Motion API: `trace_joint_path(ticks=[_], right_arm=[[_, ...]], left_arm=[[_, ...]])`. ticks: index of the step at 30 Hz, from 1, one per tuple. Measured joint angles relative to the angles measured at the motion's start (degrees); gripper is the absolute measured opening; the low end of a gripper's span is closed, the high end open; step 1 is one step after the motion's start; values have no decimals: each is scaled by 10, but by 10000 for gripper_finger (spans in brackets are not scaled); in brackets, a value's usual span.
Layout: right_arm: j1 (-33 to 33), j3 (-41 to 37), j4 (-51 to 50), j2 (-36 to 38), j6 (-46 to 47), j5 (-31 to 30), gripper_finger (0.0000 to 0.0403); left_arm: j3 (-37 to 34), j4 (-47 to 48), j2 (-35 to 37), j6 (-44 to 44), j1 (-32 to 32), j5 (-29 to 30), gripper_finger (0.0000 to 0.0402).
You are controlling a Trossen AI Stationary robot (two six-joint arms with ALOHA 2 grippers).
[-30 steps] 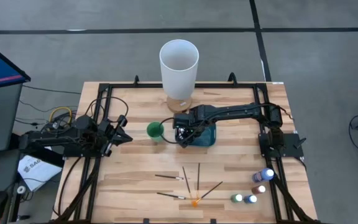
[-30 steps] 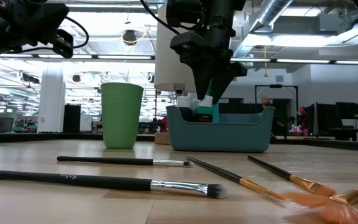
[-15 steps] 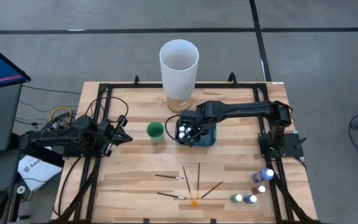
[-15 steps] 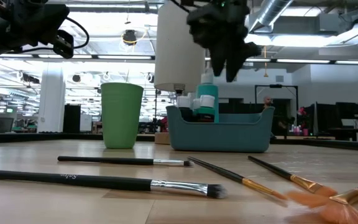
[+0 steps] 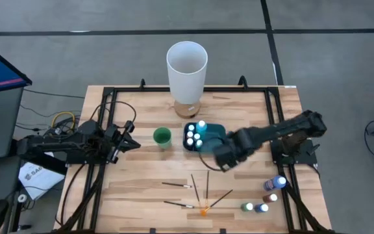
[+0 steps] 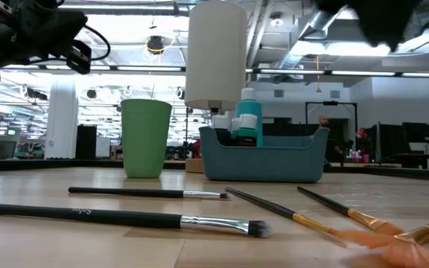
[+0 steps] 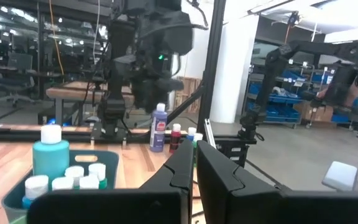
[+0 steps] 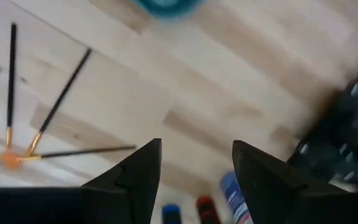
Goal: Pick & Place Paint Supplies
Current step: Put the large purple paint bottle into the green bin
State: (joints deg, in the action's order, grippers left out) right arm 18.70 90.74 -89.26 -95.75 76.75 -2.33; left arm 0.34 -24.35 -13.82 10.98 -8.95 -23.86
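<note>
Four bottles (image 5: 268, 194) stand beyond open, empty right fingers (image 8: 191, 168); left fingers (image 7: 194, 165) closed.

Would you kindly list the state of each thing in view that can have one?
Blue bin: upright, holding several capped bottles.
Teal bottle: upright in the bin, capped.
Loose bottles: standing on the table, capped.
Brushes: lying flat on the table.
Green cup: upright.
White cylinder: upright, open top.
Right tool: open, empty.
Left tool: shut, empty.
</note>
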Motion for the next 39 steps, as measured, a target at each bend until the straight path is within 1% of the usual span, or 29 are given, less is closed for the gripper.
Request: trace_joint_path(ticks=[4,8,13,17,24,28,29,31,33,36,39], right_arm=[[68,-28,-7,48,132,12,200],[136,-44,-8,71,259,23,200],[207,-52,-7,84,364,27,197],[243,-78,-7,112,427,29,197],[292,-163,-7,187,506,46,198],[321,-189,-7,218,547,53,199],[327,-192,-8,223,551,54,199],[334,-199,-8,228,552,54,198],[338,-208,-7,227,553,55,197],[339,-219,3,227,553,58,196],[343,-223,16,227,553,59,198]], left_arm=[[0,-1,-12,0,0,0,8],[0,-1,-23,0,0,0,8],[0,-3,-30,0,0,0,8],[0,-7,-31,-3,0,0,8],[0,-16,-31,-4,0,0,8],[0,-17,-31,-4,0,0,8],[0,-18,-31,-2,0,0,8],[0,-20,-31,33,0,0,8],[0,-41,-31,34,-3,1,8],[0,-41,-26,42,-13,-2,8],[0,-11,-26,55,-36,-37,8]])
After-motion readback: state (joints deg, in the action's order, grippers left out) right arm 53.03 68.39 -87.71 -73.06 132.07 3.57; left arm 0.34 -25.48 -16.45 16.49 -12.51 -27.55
